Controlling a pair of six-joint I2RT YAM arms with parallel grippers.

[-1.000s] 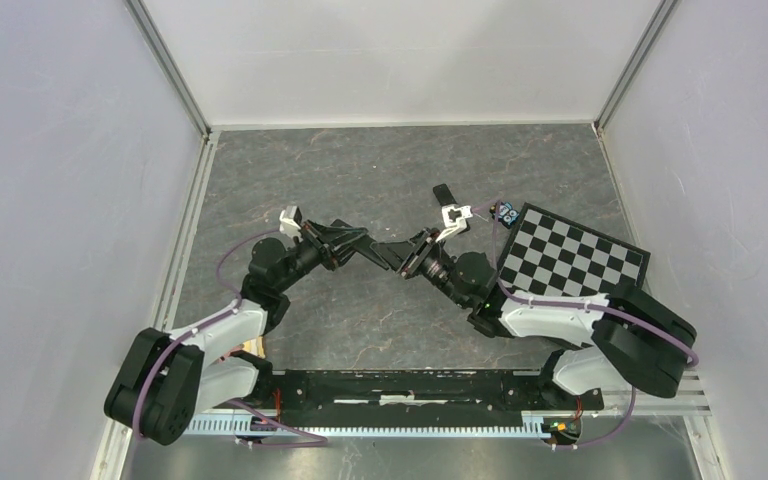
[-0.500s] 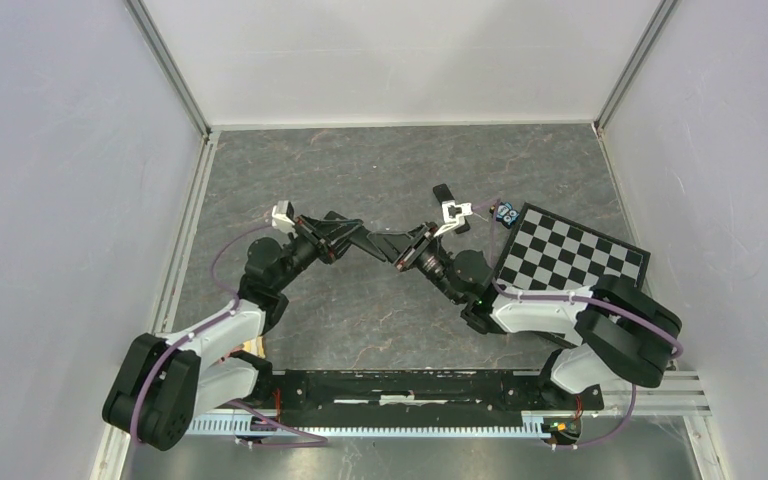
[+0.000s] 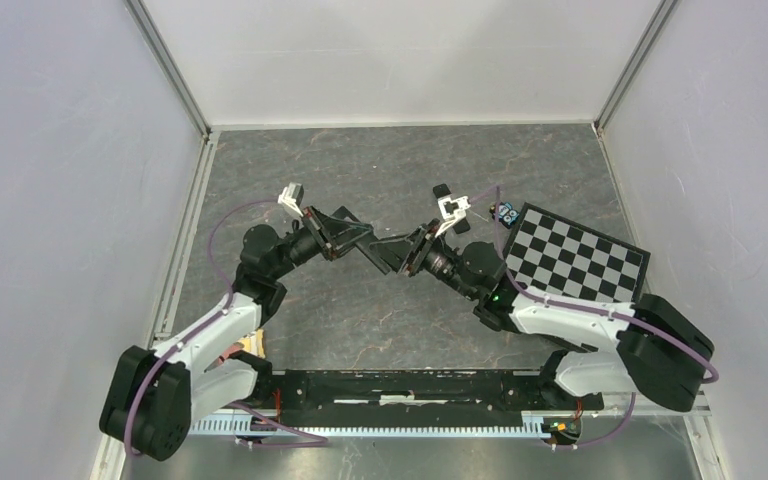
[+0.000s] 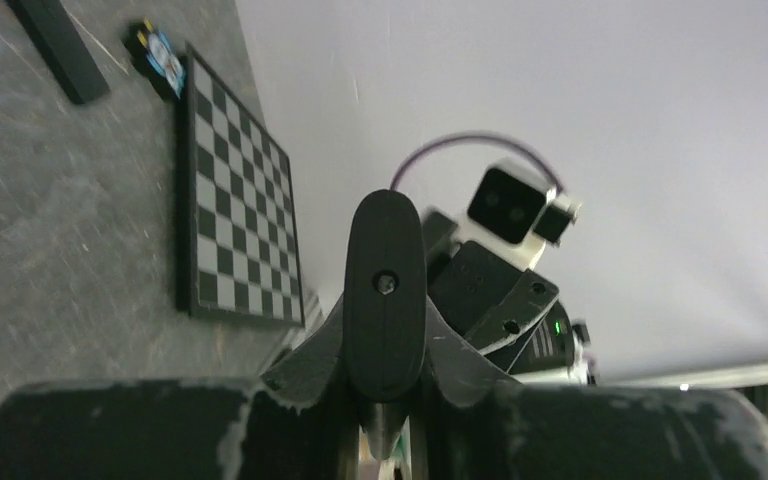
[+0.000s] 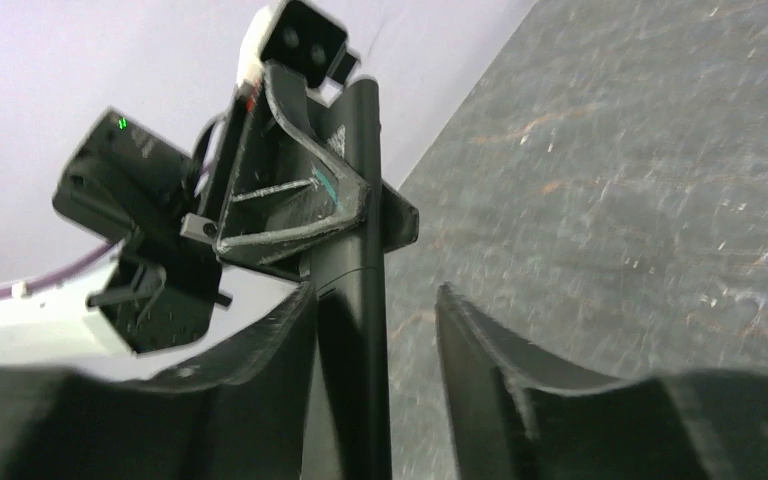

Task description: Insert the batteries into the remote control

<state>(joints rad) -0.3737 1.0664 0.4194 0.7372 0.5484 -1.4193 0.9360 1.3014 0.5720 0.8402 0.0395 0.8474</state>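
The black remote control (image 3: pixel 382 250) hangs above the table between both arms. My left gripper (image 3: pixel 352 236) is shut on one end of it; in the left wrist view the remote (image 4: pixel 384 280) stands end-on between the fingers (image 4: pixel 305 360). My right gripper (image 5: pixel 375 300) is open around the other end: the remote (image 5: pixel 355 330) lies against one finger, with a gap to the other finger (image 5: pixel 470 340). The batteries (image 3: pixel 505 212) lie in a small cluster on the table at the checkerboard's far corner, also in the left wrist view (image 4: pixel 157 55).
A small flat black cover (image 3: pixel 441 190) lies on the grey table behind the right gripper, also seen from the left wrist (image 4: pixel 60 45). A black-and-white checkerboard (image 3: pixel 572 255) lies at the right. White walls enclose the table on three sides.
Both wrists have shifted a little toward the far side with the remote between them. The right jaws have widened, leaving a gap beside the remote.
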